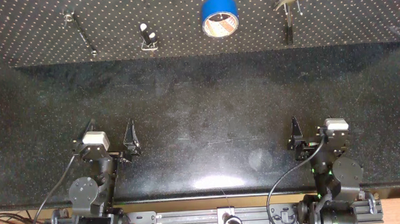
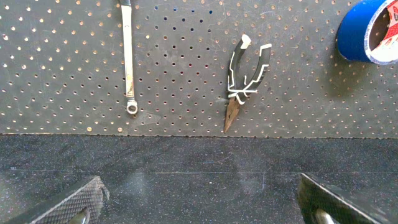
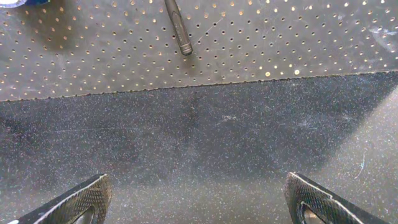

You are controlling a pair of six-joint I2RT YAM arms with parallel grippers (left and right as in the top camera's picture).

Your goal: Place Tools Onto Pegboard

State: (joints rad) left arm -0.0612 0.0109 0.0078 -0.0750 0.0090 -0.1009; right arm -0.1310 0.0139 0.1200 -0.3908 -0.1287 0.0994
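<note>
Several tools hang on the black pegboard [image 1: 359,14] at the far side: a silver wrench [image 1: 79,32] [image 2: 129,56], black-and-white pliers [image 1: 149,38] [image 2: 242,81], a blue tape roll [image 1: 219,16] [image 2: 368,31] and a hammer [image 1: 289,15], whose handle [image 3: 177,28] appears in the right wrist view. My left gripper [image 1: 110,136] [image 2: 199,208] stands open and empty near the table's front left. At the front right, my right gripper [image 1: 316,135] [image 3: 199,205] is open too, holding nothing. Both are far from the board.
The dark speckled tabletop [image 1: 206,98] stretches between the grippers and the pegboard. A bright patch of light [image 1: 217,182] lies near the front edge. A rail with cables [image 1: 219,217] runs along the bottom between the arm bases.
</note>
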